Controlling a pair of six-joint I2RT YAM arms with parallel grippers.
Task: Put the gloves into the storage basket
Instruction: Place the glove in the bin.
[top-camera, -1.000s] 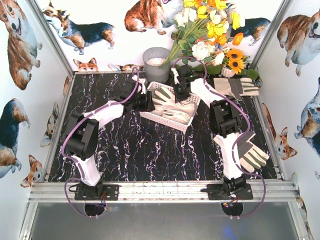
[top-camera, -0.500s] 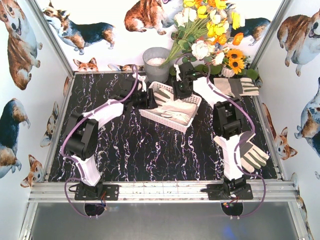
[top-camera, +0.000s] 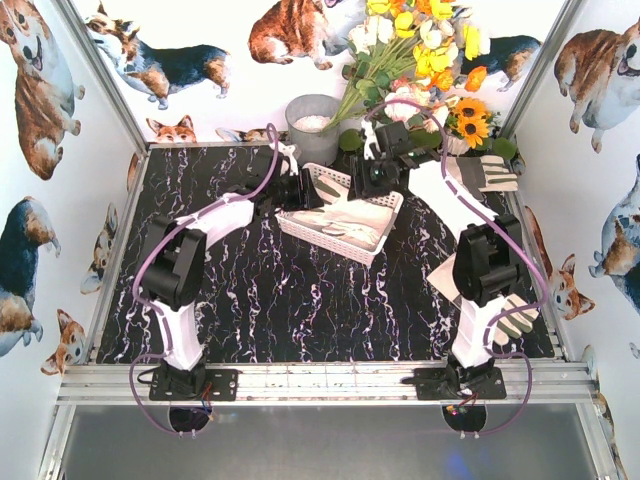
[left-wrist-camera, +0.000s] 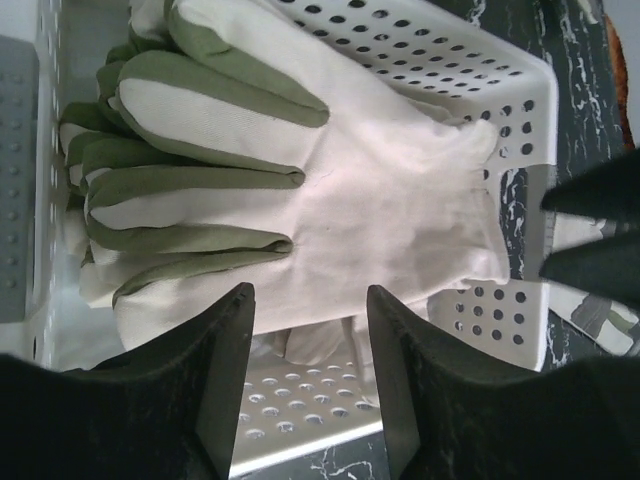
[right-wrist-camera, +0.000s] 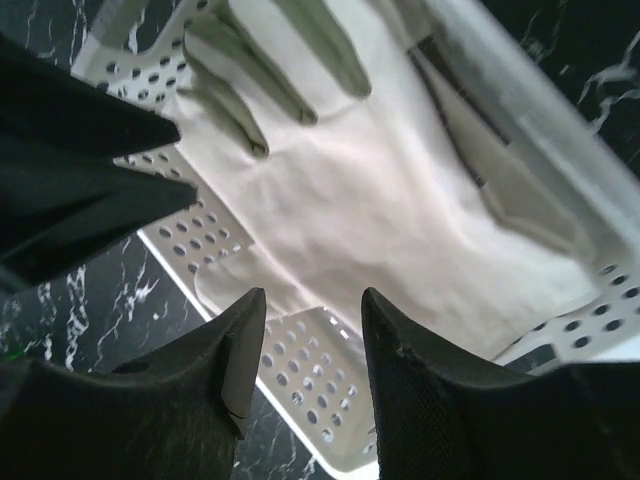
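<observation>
Risks hauling back out of the storage basket (left-wrist-camera: 420, 40) the top glove (left-wrist-camera: 380, 190) lying flat inside it, should a finger of the parted, empty left gripper (left-wrist-camera: 308, 300) or right gripper (right-wrist-camera: 312, 300) snag its cuff while lifting; unlike a second ago, right jaws released rather than clenched.

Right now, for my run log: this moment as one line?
stacked gloves in storage basket | left jaws open, empty | right jaws open, empty | outside: far-right glove, near-right glove
</observation>
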